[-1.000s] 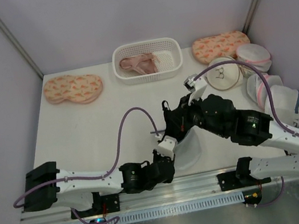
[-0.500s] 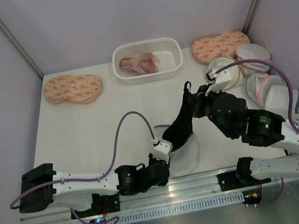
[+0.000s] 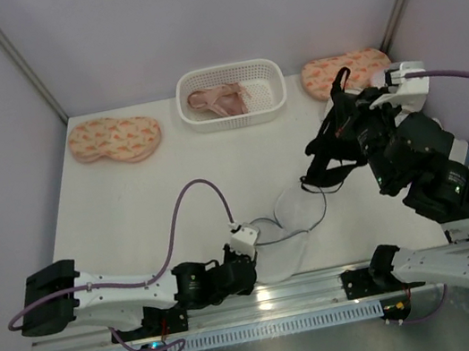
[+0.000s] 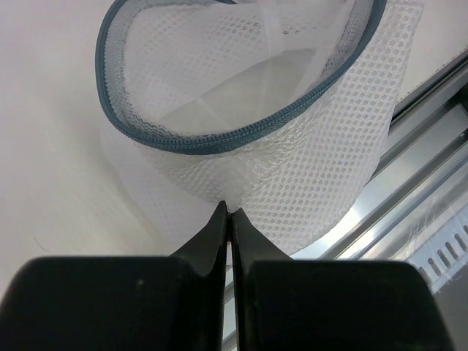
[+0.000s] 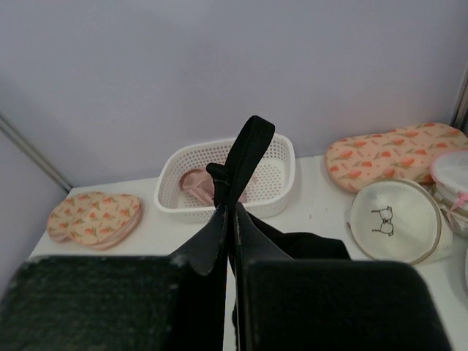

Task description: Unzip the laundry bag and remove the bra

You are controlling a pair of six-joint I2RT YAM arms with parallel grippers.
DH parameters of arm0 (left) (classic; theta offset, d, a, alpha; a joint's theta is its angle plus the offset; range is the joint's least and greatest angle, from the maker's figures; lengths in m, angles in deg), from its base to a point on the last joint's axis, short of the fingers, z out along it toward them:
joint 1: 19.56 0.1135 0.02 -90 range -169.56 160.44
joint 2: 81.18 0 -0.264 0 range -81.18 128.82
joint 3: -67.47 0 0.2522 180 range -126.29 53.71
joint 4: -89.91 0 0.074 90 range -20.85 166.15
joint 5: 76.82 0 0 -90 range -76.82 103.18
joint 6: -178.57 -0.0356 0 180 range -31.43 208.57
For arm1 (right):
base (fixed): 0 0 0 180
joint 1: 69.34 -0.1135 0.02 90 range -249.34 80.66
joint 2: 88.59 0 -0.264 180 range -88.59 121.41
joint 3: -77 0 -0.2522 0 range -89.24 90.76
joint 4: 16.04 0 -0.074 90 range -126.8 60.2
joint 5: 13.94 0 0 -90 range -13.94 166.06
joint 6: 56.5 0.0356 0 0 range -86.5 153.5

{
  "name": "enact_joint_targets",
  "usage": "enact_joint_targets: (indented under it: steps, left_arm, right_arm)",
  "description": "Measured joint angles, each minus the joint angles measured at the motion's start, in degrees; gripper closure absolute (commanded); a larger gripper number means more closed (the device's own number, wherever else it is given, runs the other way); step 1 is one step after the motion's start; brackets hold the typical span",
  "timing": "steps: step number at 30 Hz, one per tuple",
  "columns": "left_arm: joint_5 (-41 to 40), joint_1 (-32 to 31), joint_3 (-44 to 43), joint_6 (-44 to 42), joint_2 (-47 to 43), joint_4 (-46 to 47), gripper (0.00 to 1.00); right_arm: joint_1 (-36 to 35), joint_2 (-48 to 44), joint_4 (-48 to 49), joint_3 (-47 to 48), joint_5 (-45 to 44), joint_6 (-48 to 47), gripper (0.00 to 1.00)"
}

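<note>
Black bra (image 3: 335, 141), clenched in right gripper (image 5: 230, 210), hangs just right of the unzipped laundry bag (image 3: 288, 231), itself pinched by left gripper (image 4: 228, 213); a trailing strap may snag the zip.

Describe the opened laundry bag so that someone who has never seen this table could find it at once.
Look at the table, at its near edge between the two arm bases. There lies the laundry bag, white mesh, pinched by the left gripper. Unlike the round closed bag on the right, it gapes open, its grey-blue zip rim showing an empty inside.
</note>
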Motion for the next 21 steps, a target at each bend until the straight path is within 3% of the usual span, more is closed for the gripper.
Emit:
enact_joint_targets:
  steps: [9,21]
  left_arm:
    - [-1.60,-0.02,0.00,-0.63,-1.75,-1.42,1.00]
    - [-2.14,0.00,1.42,-0.66,-10.34,-3.80,1.00]
  right_arm:
    - [7.30,11.06,-0.26,15.67,8.17,-2.82,0.97]
    - [21.97,43.10,-7.04,40.13,27.63,-2.29,0.96]
